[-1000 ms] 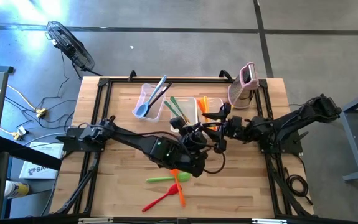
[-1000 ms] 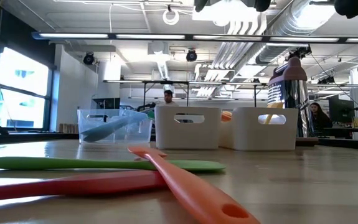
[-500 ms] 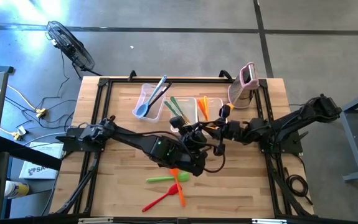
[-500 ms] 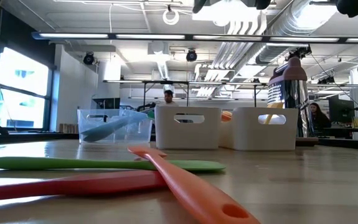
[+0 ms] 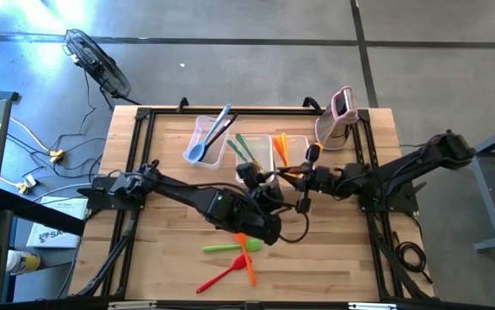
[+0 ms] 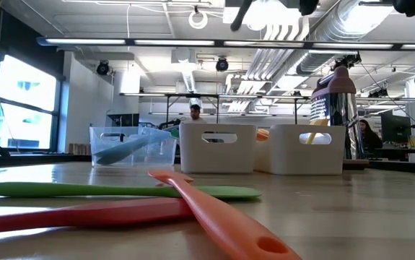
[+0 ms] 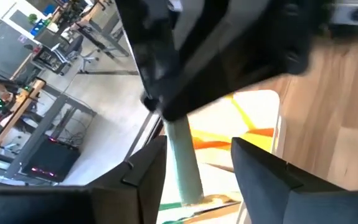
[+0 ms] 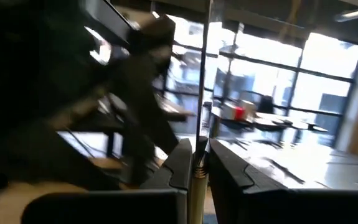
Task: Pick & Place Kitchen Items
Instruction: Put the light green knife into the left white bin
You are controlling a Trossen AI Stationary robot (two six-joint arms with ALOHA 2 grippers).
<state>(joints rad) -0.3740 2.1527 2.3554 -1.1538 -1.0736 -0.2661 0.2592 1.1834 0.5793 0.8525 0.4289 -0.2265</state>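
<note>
Kitchen items: a green spatula (image 5: 222, 248), a red spoon (image 5: 223, 274) and an orange spatula (image 5: 246, 263) lay crossed on the near tabletop (image 5: 170, 237), below the arms.
Tubs: three clear tubs stood in a row at the far side; a blue spoon (image 5: 207, 138) and a dark tool leaned in the left tub (image 5: 197, 131), green tools in the middle one, orange ones in the right one.
Left hand (image 5: 249, 175): above mid-tabletop, fingers parted around a pale green handle (image 7: 183, 168), loosely.
Right hand (image 5: 306, 179): facing the left hand, just beside it, clenched on a slim utensil handle (image 8: 197, 177).
Gadget: pink-and-white, upright at the far right corner (image 5: 337, 116).
</note>
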